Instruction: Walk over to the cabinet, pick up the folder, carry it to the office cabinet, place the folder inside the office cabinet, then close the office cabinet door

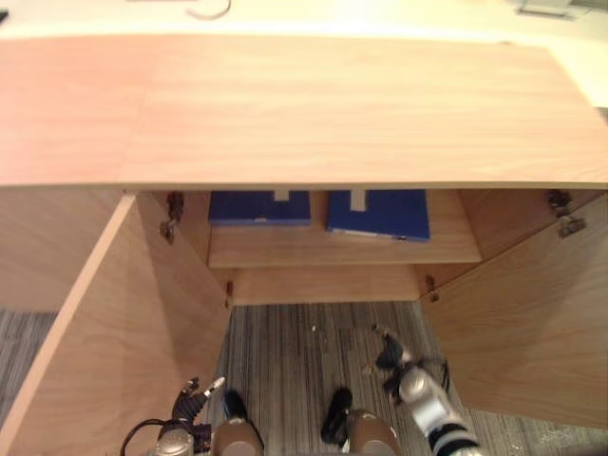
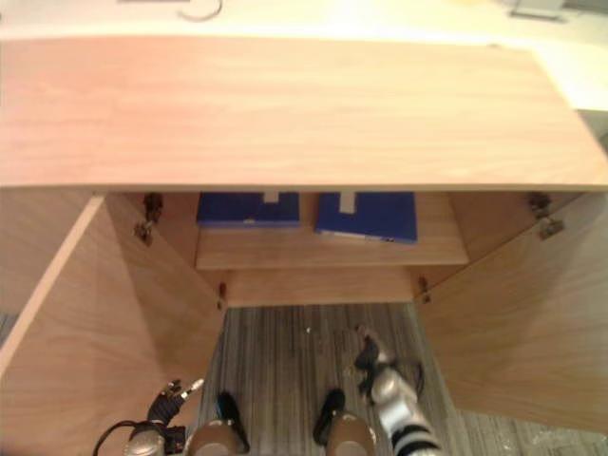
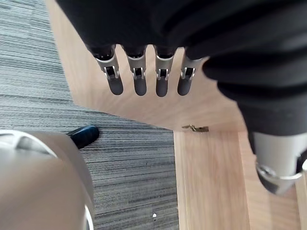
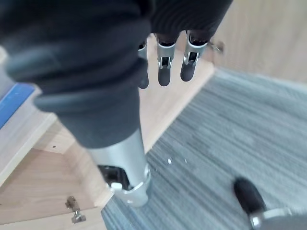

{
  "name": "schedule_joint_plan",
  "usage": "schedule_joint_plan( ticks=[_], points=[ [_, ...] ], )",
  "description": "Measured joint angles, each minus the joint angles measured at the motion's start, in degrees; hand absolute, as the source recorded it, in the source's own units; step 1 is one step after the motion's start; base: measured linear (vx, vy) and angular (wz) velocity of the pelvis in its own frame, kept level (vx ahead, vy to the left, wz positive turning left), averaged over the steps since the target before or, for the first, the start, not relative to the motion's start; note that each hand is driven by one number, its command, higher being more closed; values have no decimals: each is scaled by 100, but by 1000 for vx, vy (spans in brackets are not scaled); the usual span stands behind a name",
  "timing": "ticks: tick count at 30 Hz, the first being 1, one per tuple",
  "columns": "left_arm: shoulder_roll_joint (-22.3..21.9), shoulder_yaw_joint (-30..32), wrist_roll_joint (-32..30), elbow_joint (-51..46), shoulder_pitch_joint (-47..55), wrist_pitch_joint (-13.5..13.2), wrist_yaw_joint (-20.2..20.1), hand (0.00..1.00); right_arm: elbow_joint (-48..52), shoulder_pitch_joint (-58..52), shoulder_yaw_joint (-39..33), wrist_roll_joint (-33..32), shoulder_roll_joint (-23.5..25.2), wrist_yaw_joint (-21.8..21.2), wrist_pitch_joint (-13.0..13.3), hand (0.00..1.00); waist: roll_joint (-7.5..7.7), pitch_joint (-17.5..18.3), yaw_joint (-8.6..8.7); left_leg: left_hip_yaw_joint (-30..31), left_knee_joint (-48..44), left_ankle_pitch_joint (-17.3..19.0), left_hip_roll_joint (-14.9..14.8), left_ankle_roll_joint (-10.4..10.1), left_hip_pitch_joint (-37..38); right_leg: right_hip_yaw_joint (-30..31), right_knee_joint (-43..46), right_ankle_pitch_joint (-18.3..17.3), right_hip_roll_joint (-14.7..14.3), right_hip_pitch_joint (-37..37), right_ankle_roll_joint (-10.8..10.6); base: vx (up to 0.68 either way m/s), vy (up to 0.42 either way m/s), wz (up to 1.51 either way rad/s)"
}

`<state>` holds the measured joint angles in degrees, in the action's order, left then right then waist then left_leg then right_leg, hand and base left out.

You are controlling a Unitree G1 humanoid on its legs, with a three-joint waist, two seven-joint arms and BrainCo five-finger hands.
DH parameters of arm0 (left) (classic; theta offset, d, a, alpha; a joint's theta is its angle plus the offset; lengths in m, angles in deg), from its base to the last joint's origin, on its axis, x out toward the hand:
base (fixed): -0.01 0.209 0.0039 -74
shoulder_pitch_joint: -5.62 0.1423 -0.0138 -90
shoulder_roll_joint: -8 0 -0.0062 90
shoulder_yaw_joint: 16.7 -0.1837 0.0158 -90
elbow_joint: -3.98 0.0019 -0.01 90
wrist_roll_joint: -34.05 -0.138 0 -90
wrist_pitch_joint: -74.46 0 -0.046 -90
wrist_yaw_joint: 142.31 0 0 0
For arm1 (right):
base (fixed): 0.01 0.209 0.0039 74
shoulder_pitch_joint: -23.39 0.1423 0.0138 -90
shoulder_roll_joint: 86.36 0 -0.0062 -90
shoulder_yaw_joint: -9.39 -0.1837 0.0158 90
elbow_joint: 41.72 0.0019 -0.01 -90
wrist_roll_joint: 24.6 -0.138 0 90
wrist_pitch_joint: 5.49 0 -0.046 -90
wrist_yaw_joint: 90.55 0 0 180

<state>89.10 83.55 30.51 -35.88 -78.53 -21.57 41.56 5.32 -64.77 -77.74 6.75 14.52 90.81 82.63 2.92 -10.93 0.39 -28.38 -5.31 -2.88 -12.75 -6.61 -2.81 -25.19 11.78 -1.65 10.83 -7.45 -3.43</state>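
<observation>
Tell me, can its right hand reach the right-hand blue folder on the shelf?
Probably yes: the right door stands open, the right hand hangs open and empty, nothing lies between it and the folder, though it must reach under the cabinet top.

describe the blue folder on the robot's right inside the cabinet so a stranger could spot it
Start at the wide wooden cabinet, standing open, and look under its top to the inner shelf. Two blue folders lie flat there side by side. The right folder reaches nearer the shelf's front edge and lies slightly askew; the left folder sits square, farther back.
</observation>
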Motion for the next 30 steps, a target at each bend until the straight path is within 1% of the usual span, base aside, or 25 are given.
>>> schedule_joint_plan(
  ticks=[1, 3, 5, 6, 7, 8, 9, 10, 11, 12, 13, 15, 17, 18, 19, 20, 21, 22, 23, 25, 26, 27, 30],
  points=[
    [-48, -10, -77, 27, 0, 8, 19, 0, -151, -107, -117, -158, 86, -24, 28, 0, 3, 62, 22, -59, 90, -17, 30, 2, 88, 36, -112, 57, -18, 60, -13, 78, 102, -34],
    [-182, -132, -204, 193, -17, 12, 41, 0, -915, -481, -831, -982, 371, -46, 110, 0, 15, 270, 89, -284, 340, -36, 133, 0, 421, 216, -420, 209, -71, 273, -59, 40, 56, -44],
    [-254, -186, -223, 390, -74, 24, 104, 0, -1162, -511, -1387, -1533, 470, 11, 186, 0, 10, 405, 161, -463, 458, -37, 186, -2, 588, 382, -512, 275, -86, 291, -82, 3, 41, -55],
    [-307, -322, -219, 595, -173, 54, 138, 0, -1416, -533, -1940, -2148, 545, 36, 251, 0, 7, 435, 198, -683, 570, -31, 234, -11, 851, 580, -532, 293, -101, 351, -88, -19, 34, -59],
    [-345, -385, -219, 660, -201, 65, 151, 0, -1475, -549, -2156, -2443, 581, 65, 273, 0, -1, 439, 212, -788, 625, -26, 250, -23, 974, 684, -533, 294, -115, 373, -90, -32, 43, -85],
    [-338, -534, -209, 783, -273, 100, 152, 0, -1591, -611, -2541, -3144, 654, 120, 321, 0, -3, 442, 264, -1016, 698, -2, 271, -62, 1234, 896, -533, 300, -155, 443, -92, -34, 33, -74],
    [-336, -618, -208, 821, -289, 117, 151, 0, -1608, -649, -2689, -3461, 686, 143, 338, 0, -5, 452, 303, -1136, 716, 18, 277, -88, 1350, 1009, -530, 304, -181, 465, -93, -40, 19, -103],
    [-345, -806, -214, 949, -338, 130, 147, 0, -1618, -799, -2891, -3982, 713, 187, 375, 0, -9, 515, 388, -1402, 726, 75, 283, -139, 1544, 1275, -532, 321, -253, 469, -91, -27, -7, -100],
    [-354, -961, -218, 1051, -398, 142, 141, 0, -1614, -960, -2996, -4295, 737, 225, 414, 0, -10, 565, 460, -1605, 726, 126, 288, -184, 1671, 1470, -539, 336, -302, 458, -97, -34, -19, -122],
    [-364, -1149, -222, 1190, -493, 146, 130, 0, -1599, -1177, -3163, -4619, 750, 279, 432, 0, -33, 604, 590, -1837, 726, 182, 298, -228, 1807, 1702, -542, 351, -370, 437, -94, -17, -14, -99],
    [-365, -1244, -228, 1258, -545, 146, 114, 0, -1588, -1291, -3274, -4773, 754, 296, 433, 0, -35, 625, 663, -1952, 723, 221, 306, -242, 1874, 1829, -548, 356, -404, 423, -89, -25, -16, -107],
    [-382, -1603, -294, 1485, -736, 144, 59, 0, -1507, -1645, -3677, -5278, 748, 387, 462, 0, -75, 664, 925, -2334, 701, 325, 367, -275, 2063, 2306, -554, 416, -526, 302, -96, -18, -10, -108],
    [-408, -1780, -297, 1613, -872, 142, 10, 0, -1506, -1828, -3896, -5588, 743, 477, 553, 0, -116, 646, 1048, -2476, 677, 429, 408, -281, 2164, 2650, -572, 524, -637, 191, -108, -8, -15, -111],
    [-449, -1881, -296, 1695, -938, 142, -11, 0, -1489, -1912, -3974, -5781, 753, 548, 596, 0, -141, 652, 1150, -2529, 659, 488, 425, -296, 2192, 2831, -580, 590, -688, 159, -137, -5, -23, -96],
    [-456, -1925, -296, 1705, -961, 144, -26, 0, -1459, -1949, -3990, -5847, 780, 575, 604, 0, -148, 648, 1229, -2549, 645, 513, 432, -297, 2197, 2882, -578, 612, -695, 149, -146, -10, -34, -57],
    [-469, -2043, -296, 1709, -1014, 144, -51, 0, -1370, -2019, -4002, -5993, 850, 644, 629, 0, -162, 639, 1346, -2593, 596, 558, 439, -294, 2204, 2934, -559, 623, -695, 122, -154, -7, -35, -28],
    [-519, -2145, -297, 1703, -1035, 137, -55, 0, -1252, -2058, -4005, -6032, 906, 709, 649, 0, -197, 619, 1380, -2636, 583, 587, 446, -291, 2252, 2983, -531, 623, -694, 114, -156, -9, -31, -22],
    [-571, -2181, -297, 1686, -1052, 130, -56, 0, -1172, -2053, -4005, -6068, 924, 729, 653, 0, -218, 603, 1389, -2672, 583, 602, 451, -297, 2287, 3007, -522, 623, -694, 124, -156, -19, -17, -22],
    [-641, -2241, -305, 1685, -1023, 120, -57, 0, -958, -2059, -4000, -6140, 959, 782, 683, 0, -282, 594, 1410, -2733, 570, 632, 457, -308, 2307, 3041, -503, 619, -683, 128, -158, -31, -13, -17],
    [-782, -2257, -328, 1684, -991, 114, -56, 0, -582, -2040, -3959, -6205, 988, 816, 757, 0, -314, 583, 1441, -2751, 552, 682, 469, -303, 2297, 3064, -428, 594, -672, 53, -191, -30, -24, -8],
    [-857, -2257, -343, 1681, -975, 112, -56, 0, -328, -2043, -3957, -6225, 988, 854, 813, 0, -343, 576, 1440, -2753, 549, 689, 480, -300, 2289, 3069, -373, 574, -660, 49, -215, -4, -37, -3],
    [-910, -2297, -401, 1634, -923, 100, -77, 0, 137, -2039, -3910, -6231, 988, 946, 894, 0, -365, 555, 1444, -2767, 552, 686, 496, -300, 2294, 3072, -289, 554, -650, 8, -240, -2, -46, -4],
    [-913, -2365, -629, 1505, -841, 71, -99, 0, 912, -2038, -3861, -6222, 1000, 1060, 1047, 0, -350, 520, 1425, -2817, 568, 683, 523, -298, 2288, 3069, -138, 538, -636, -99, -254, -19, -47, -8]
  ],
)
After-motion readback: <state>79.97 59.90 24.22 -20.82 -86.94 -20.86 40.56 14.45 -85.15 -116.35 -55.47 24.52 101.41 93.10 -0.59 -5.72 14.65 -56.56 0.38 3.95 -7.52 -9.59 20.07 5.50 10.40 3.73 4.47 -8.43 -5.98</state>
